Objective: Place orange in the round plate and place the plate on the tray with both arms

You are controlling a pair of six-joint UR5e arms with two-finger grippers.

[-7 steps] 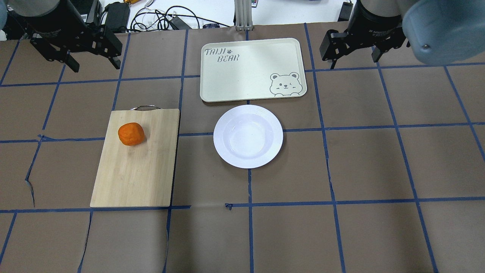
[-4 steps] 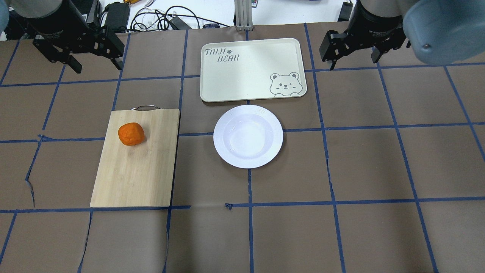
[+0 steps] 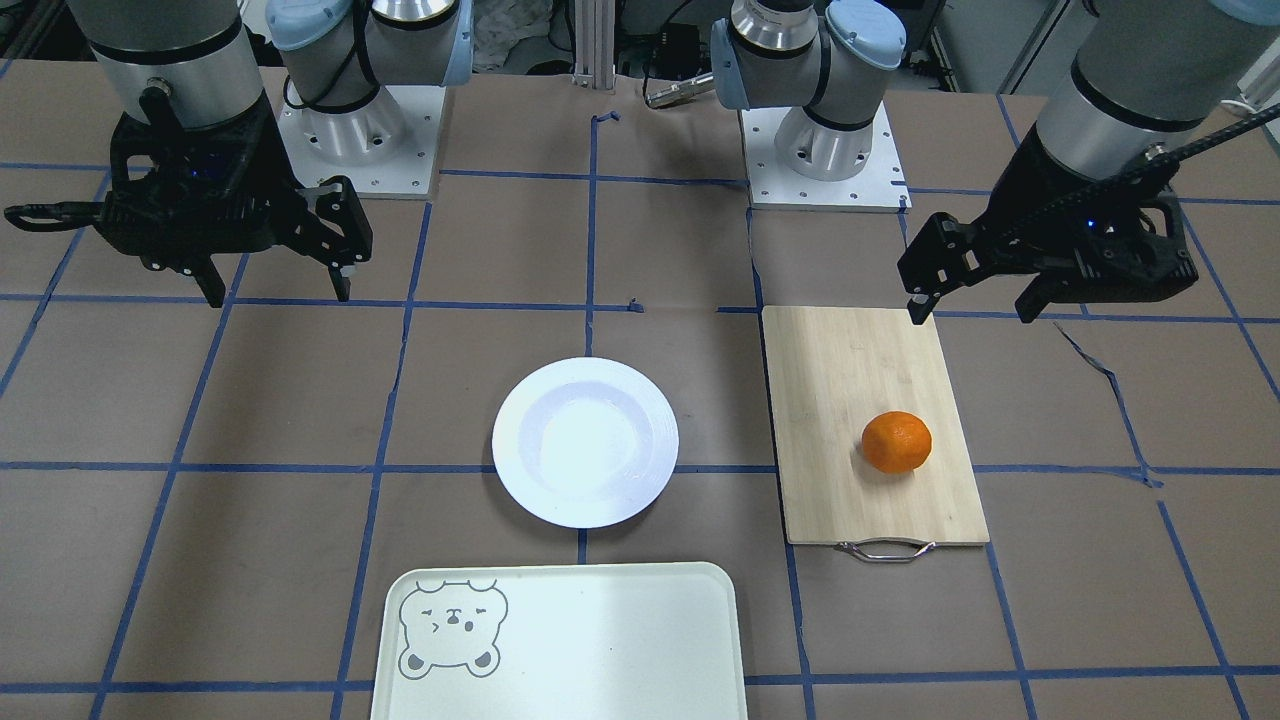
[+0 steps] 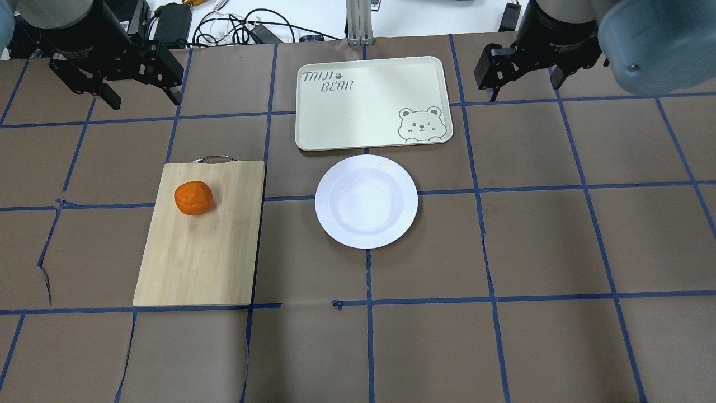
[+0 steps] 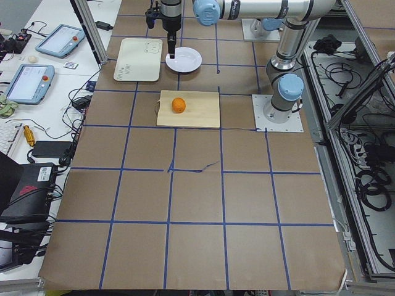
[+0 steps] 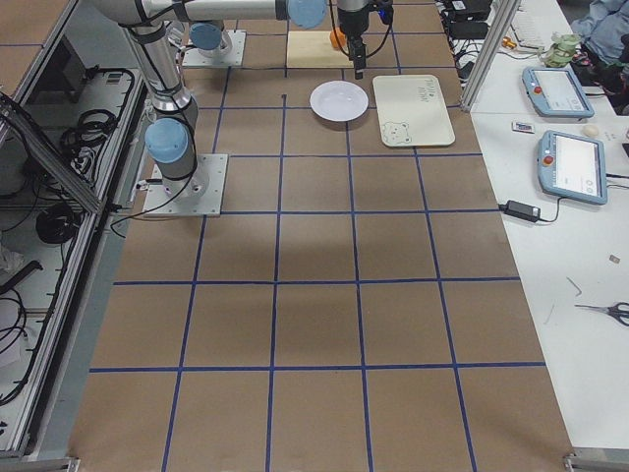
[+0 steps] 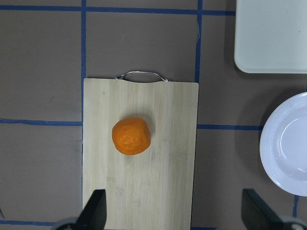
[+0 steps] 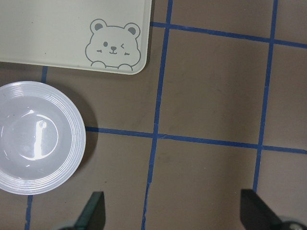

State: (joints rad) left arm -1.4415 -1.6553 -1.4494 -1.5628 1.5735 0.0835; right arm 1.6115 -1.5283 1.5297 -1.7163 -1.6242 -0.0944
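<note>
Resting on the pale bamboo cutting board (image 4: 201, 252) with a metal handle, the small round bright-orange orange (image 4: 193, 197) sits nearer the handle end. The board is on the robot's left half of the brown paper-covered table (image 4: 537, 235) with blue tape grid lines. The glossy white round plate (image 4: 326, 190) lies empty near the table's middle, well apart from the board. It is just beside the pale mint-white rectangular plastic tray (image 4: 369, 106) with the grey bear face (a narrow strip of table shows between them).

The black two-finger left gripper (image 4: 144, 99) hangs with its jaws spread wide and holds nothing. Its wrist camera looks down on the orange and board, apparently from well above, though height is hard to judge. The black two-finger right gripper (image 4: 524, 89) is likewise spread and empty, over bare table on the plate's other side.
</note>
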